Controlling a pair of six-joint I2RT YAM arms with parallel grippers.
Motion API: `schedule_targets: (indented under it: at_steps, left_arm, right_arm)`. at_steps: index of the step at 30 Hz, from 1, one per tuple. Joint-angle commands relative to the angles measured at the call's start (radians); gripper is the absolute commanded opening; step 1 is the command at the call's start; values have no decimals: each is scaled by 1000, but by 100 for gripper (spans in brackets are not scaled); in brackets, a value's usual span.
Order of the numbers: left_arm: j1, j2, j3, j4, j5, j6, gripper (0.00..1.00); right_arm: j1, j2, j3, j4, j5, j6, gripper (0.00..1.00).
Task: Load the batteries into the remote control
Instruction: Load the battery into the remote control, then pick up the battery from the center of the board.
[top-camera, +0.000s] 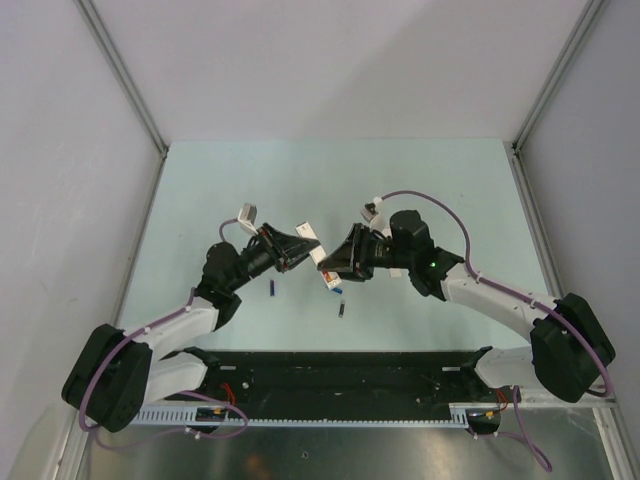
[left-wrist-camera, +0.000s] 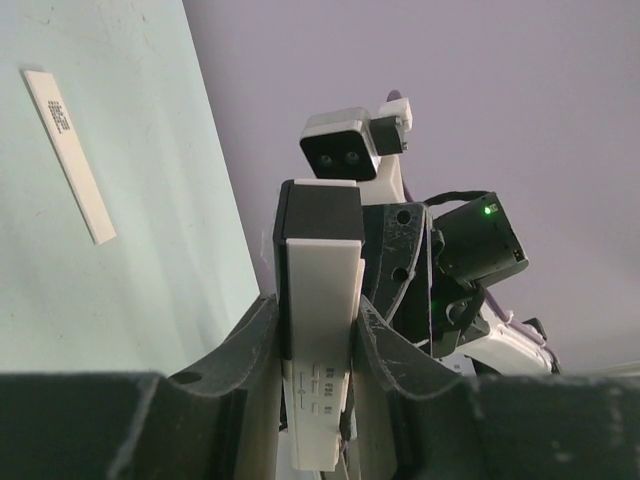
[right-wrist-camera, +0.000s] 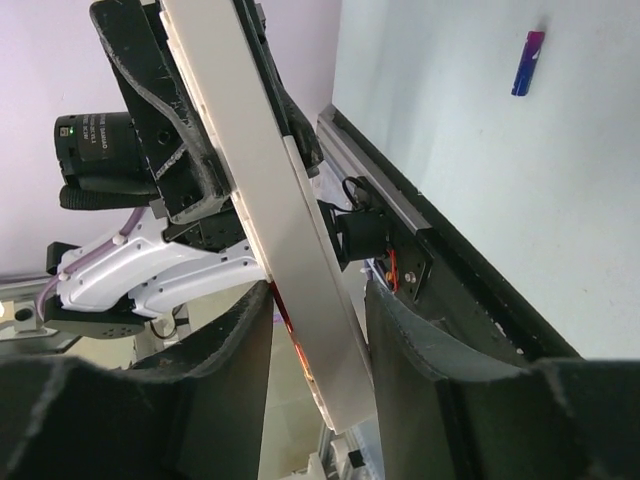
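Right wrist view shows the long white plastic remote control (right-wrist-camera: 262, 190) held up in the air between the two arms, not on the table. The left gripper (left-wrist-camera: 320, 322) is squeezed tight on one end of it, with a black jaw pressed flat on each side, so the bar cannot slip or turn. The right gripper (right-wrist-camera: 318, 300) has its jaws on both sides of the other end. I can see a thin gap next to one jaw, so I think it is not pinching the bar yet. Holding the remote with two grippers looks like a way to keep it steady, or to slide a part of it, so the place for the batteries can be reached. A thin flat white strip with a dark patch (left-wrist-camera: 70, 150) lies alone on the pale green table top (top-camera: 400, 190), apart from the left gripper. It may be the lid of the remote, but I cannot be sure. A small blue battery (top-camera: 272, 289) lies on the table near the left gripper, and a small dark battery (top-camera: 341, 309) lies near the right gripper. Both are lying down and nothing touches them. I cannot find the other batteries. No battery is in the remote that I can see, so the loading looks like it has not begun
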Motion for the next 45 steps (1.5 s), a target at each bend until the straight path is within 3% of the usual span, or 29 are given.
schedule_targets:
  at_steps: [1, 4, 7, 13, 17, 21, 26, 33, 38, 45]
  left_arm:
    - [18, -31, 32, 86, -20, -31, 0]
    - [18, -27, 24, 86, -15, -25, 0]
    - [18, -22, 7, 85, -12, -17, 0]
    - [18, -22, -20, 85, -15, -2, 0]
    - [27, -19, -34, 85, -15, 9, 0]
    - [44, -28, -65, 85, -6, 14, 0]
    - [78, -59, -105, 85, 49, 12, 0]
    - [113, -192, -227, 73, 129, 1, 0]
    - [118, -318, -315, 56, 146, -29, 0]
    - [151, -516, -349, -65, 181, -25, 0]
  right_arm:
    - [9, -12, -13, -49, -2, -36, 45]
    - [9, -29, -12, -23, -5, -28, 69]
    - [-3, -46, -1, -29, -3, -28, 85]
    - [-48, -87, 26, -48, -13, -50, 95]
    - [-82, -145, 100, -220, 19, -166, 99]
    - [-97, -228, 152, -446, 166, -367, 97]
    - [4, -199, 139, -643, 446, -586, 82]
    - [196, -74, 106, -603, 693, -700, 72]
    - [204, 80, 94, -524, 721, -749, 62]
    - [179, 154, 96, -411, 711, -811, 55]
